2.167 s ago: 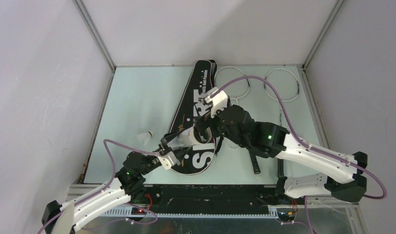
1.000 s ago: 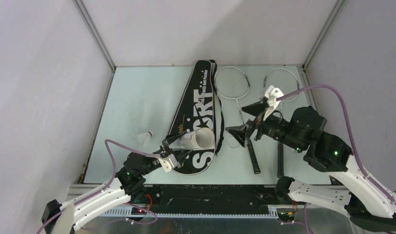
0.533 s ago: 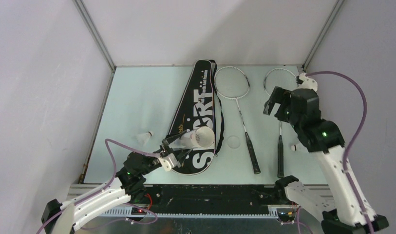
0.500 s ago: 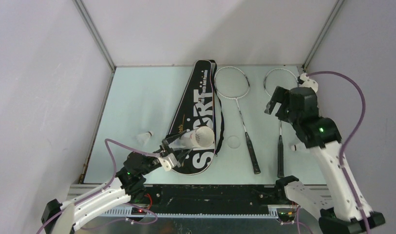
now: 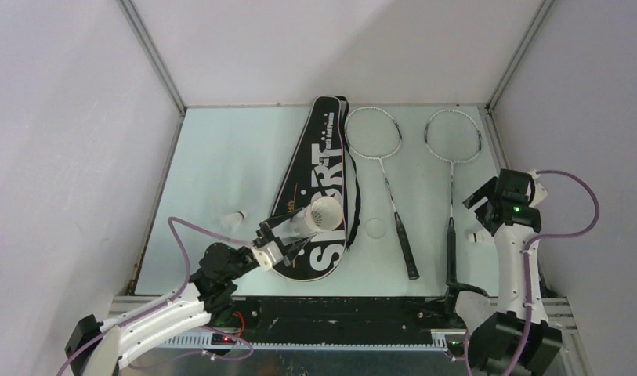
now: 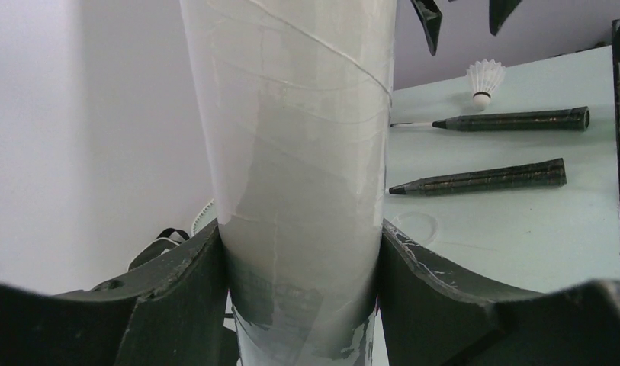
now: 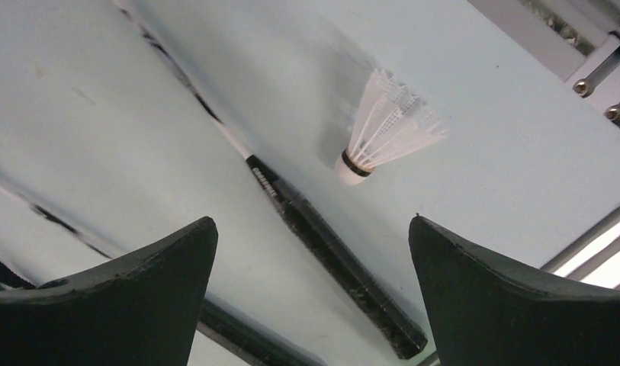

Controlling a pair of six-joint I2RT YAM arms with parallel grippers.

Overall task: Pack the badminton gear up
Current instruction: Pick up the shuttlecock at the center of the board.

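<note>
1. Nearest to me, my left gripper [image 5: 277,237] is clamped on the lower end of the tube [image 5: 315,217]. The tube leans up over the wide end of the bag [image 5: 319,164], with its open mouth on top.
2. My left wrist view shows what the top view hides: both fingers [image 6: 181,286] press against the sides of the tube.
3. My right gripper [image 5: 483,207] hangs at the right side, fingers wide apart, holding nothing.
4. Just beside it the right shuttlecock [image 5: 475,236] lies on the table [image 5: 221,157], close to a handle [image 7: 345,274]. Both wrist views show the black band at its cork, and only the right one a small print on the handle that I cannot read.
5. The left shuttlecock [image 5: 236,218] lies alone, left of the bag. Only the top view has it.
6. A clear disc [image 5: 374,228] lies between the bag and the left racket [image 5: 385,168].
7. The table is pale green and matt.
8. The bag carries "SPORT" in big white letters. The finer writing is too small to read.
9. The left racket and the right racket [image 5: 451,180] lie parallel, heads toward the far edge.
10. Farthest, plain grey-white walls [image 5: 338,47] with metal corner posts close the room.
</note>
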